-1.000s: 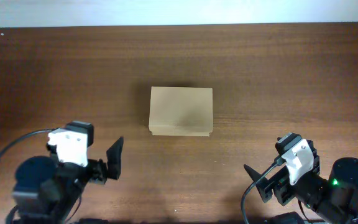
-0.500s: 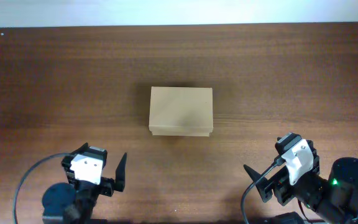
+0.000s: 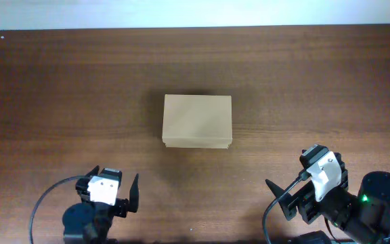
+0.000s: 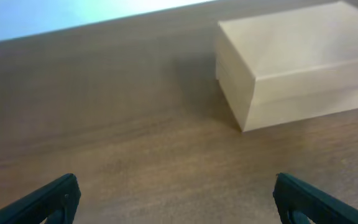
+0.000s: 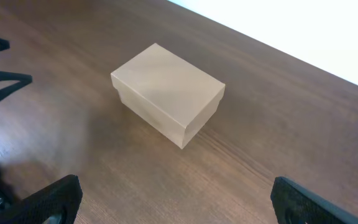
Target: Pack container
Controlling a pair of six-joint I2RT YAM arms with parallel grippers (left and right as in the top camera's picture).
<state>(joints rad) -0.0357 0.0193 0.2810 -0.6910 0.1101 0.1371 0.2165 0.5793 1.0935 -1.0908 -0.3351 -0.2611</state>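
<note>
container [image 3: 197,120] lid shut, sits flat mid bench [image 3: 317,81]. left tool [image 4: 176,186] wide open, grips nothing, arm tucked low at near edge, aimed toward container, well apart from it. right tool [image 5: 176,190] also wide open, empty, arm folded high at near-right, facing container
</note>
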